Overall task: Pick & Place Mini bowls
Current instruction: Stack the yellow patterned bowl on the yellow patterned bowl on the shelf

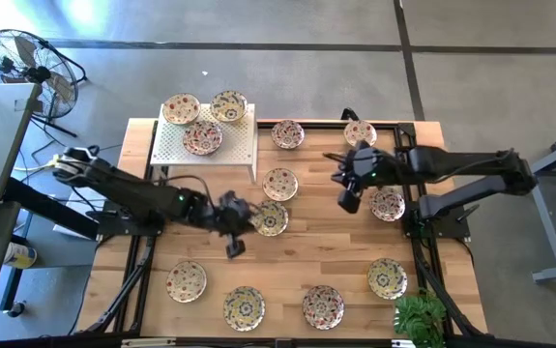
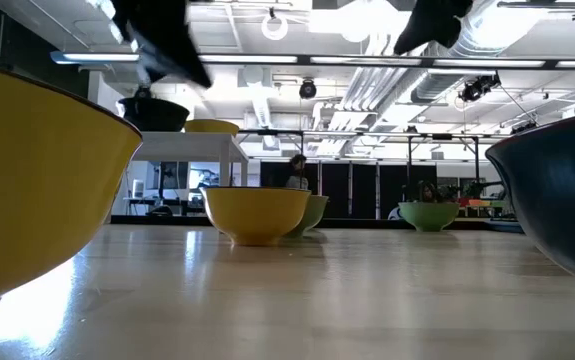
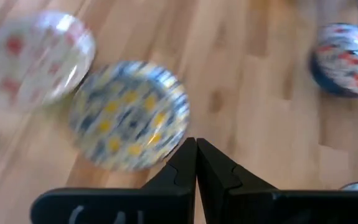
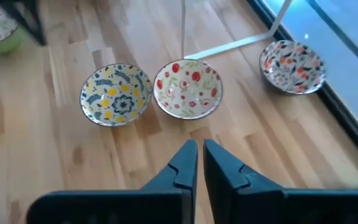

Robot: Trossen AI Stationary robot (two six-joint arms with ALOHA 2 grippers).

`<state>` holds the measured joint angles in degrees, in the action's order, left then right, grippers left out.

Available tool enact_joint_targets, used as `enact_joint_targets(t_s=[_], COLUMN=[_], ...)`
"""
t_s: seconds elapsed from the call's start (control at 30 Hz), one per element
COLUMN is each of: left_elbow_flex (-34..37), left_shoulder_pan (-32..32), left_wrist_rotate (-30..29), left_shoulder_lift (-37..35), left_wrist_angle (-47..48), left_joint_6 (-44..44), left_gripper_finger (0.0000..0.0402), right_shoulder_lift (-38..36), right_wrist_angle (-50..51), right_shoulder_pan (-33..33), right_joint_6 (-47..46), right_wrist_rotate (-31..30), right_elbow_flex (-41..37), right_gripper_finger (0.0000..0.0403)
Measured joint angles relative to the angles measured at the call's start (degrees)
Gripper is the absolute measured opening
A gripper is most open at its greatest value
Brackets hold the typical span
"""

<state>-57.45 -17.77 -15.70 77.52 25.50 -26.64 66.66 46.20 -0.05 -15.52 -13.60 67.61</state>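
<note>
The left gripper (image 3: 196, 163) is seen with its two dark fingers pressed together, nothing held between them. It is held above the wooden table (image 1: 345, 261), near the middle, with its tips just beside a yellow and blue patterned bowl (image 3: 129, 115); whether the bowl is touched cannot be told. A second bowl with red marks (image 3: 32, 59) lies against that one, and a third (image 3: 347, 59) is set well apart on the bare wood.

The right gripper (image 4: 196, 163) is likewise closed and empty, its fingertips nearly meeting. It is held over the right half of the table, facing two bowls placed side by side and touching: one with yellow and blue flowers (image 4: 116, 94), one with red flowers (image 4: 188, 88). A further bowl (image 4: 292, 66) sits near the table's edge.

From above, three bowls (image 1: 203, 121) are seen grouped on a white perforated stand (image 1: 176, 150) at the back left of the table. The remaining bowls are scattered over the wood: several along the back and centre, four along the front edge. A green plant (image 1: 421, 319) is seen at the front right corner, and a floor fan (image 1: 21, 63) stands beyond the table at the left.
</note>
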Motion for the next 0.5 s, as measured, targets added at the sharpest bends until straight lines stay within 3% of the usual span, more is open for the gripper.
enact_joint_targets(t_s=[0.13, 0.27, 0.5], left_elbow_flex=[-8.4, -17.5, -26.1], left_shoulder_pan=[-1.0, -1.0, -0.9], left_wrist_rotate=[-1.4, -1.6, -1.3], left_shoulder_lift=[7.0, 14.9, 25.5], left_wrist_angle=[2.6, 9.7, 17.1], left_joint_6=[7.0, 12.5, 13.4], left_gripper_finger=[0.001, 0.0045, 0.0138], right_shoulder_lift=[-1.9, -2.3, -6.1], right_wrist_angle=[0.9, 0.0, -18.8], right_shoulder_pan=[-0.8, -0.9, -0.9], right_joint_6=[2.1, 2.7, -1.0], right_wrist_rotate=[1.5, 2.0, 6.5], right_elbow_flex=[0.0, -1.3, -16.1], right_gripper_finger=[0.0002, 0.0004, 0.0001])
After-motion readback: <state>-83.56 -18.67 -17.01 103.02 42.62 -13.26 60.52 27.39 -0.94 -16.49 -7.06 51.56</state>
